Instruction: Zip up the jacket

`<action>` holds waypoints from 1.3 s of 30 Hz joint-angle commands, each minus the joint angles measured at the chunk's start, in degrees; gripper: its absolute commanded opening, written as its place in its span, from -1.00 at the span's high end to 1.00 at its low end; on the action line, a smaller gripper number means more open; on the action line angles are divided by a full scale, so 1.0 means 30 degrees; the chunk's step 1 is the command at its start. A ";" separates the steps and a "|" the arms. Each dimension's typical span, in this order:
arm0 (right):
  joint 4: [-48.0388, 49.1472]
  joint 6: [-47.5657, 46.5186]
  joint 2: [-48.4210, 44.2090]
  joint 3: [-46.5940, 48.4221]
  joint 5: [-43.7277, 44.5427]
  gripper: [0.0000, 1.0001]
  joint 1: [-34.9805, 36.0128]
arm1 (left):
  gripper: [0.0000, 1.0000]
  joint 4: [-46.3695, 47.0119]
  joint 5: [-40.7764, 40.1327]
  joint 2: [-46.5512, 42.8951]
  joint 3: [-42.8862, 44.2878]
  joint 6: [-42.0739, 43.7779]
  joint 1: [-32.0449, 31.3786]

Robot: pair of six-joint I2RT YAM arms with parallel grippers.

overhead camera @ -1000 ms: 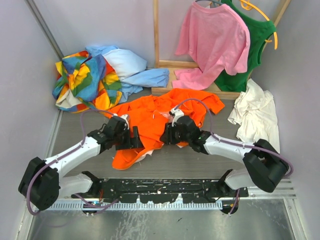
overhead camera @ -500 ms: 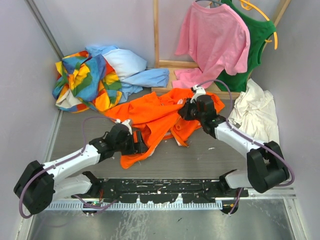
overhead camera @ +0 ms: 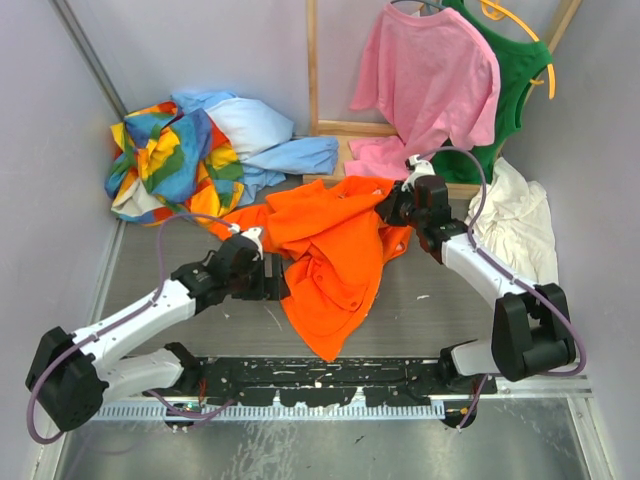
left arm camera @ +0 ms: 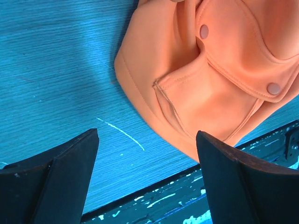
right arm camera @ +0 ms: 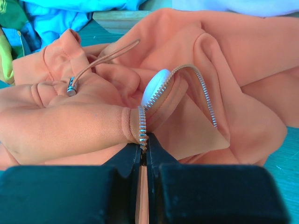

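The orange jacket (overhead camera: 335, 255) lies crumpled mid-table, one flap trailing toward the near edge. My right gripper (overhead camera: 398, 212) is at the jacket's back right. In the right wrist view it (right arm camera: 144, 147) is shut on the jacket's zipper edge, with silver zipper teeth (right arm camera: 206, 89) curving away over the orange folds (right arm camera: 70, 126). A drawstring with a metal tip (right arm camera: 71, 88) lies on the fabric. My left gripper (overhead camera: 277, 281) sits at the jacket's left side. In the left wrist view it (left arm camera: 147, 140) is open over bare table, with the jacket's snap-buttoned flap (left arm camera: 210, 70) beyond its fingertips.
A multicoloured garment (overhead camera: 165, 160) and a light blue one (overhead camera: 262, 135) are heaped at the back left. A pink T-shirt (overhead camera: 425, 85) and a green top (overhead camera: 510, 90) hang on a wooden frame (overhead camera: 313, 70). A white cloth (overhead camera: 510, 225) lies at right. The base rail (overhead camera: 320, 375) borders the near edge.
My right gripper shut on the jacket's zipper edge and pulled it from the middle toward the back right, dragging the jacket along. The left gripper stayed open near the jacket's left side.
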 commanded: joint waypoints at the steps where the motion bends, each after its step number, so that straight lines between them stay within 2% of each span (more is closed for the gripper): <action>1: 0.0831 -0.0478 -0.0963 -0.0362 0.0483 0.90 -0.0278 | -0.73 -0.0098 0.0617 0.0358 0.0899 0.1474 -0.0028; 4: 0.1029 -0.0246 -0.0622 -0.0261 0.0144 0.90 -0.0416 | -0.73 0.0425 0.2336 0.1757 0.1598 0.1907 -0.0297; 7: 0.1056 -0.0158 -0.0215 0.0337 -0.0310 0.89 -0.0417 | -0.73 0.0583 0.2232 0.2788 0.2412 0.2509 -0.1625; 12: 0.0961 -0.0216 0.0240 0.1049 -0.0939 0.86 -0.0418 | -0.73 0.0739 0.1036 0.5147 0.3906 0.3519 -0.3945; 17: 0.1213 0.0200 0.0354 0.0518 -0.1666 0.84 -0.0418 | -0.73 -0.1039 -0.1603 0.8261 0.6520 0.5182 -0.5326; 26: 0.1461 0.0314 0.0749 -0.0151 -0.2190 0.79 -0.0418 | -0.66 -0.1997 -0.4332 1.3197 0.8390 0.6438 -0.5409; 28: 0.1312 0.0085 0.0869 -0.0010 -0.2027 0.78 -0.0428 | -0.56 -0.1827 -0.4511 1.3671 0.8319 0.6312 -0.5219; 32: 0.0885 -0.0337 0.1601 0.0882 -0.1462 0.77 -0.0417 | -0.14 -0.0338 -0.3682 1.3292 0.7116 0.5889 -0.4574; 35: 0.0837 -0.0599 0.2223 0.1651 -0.0644 0.77 -0.0539 | 0.33 -0.0075 -0.3324 1.2346 0.6106 0.5494 -0.3578; 39: 0.0615 -0.0781 0.3342 0.3172 -0.0055 0.79 -0.0941 | 0.82 0.0865 -0.2181 0.9747 0.4530 0.4561 -0.1771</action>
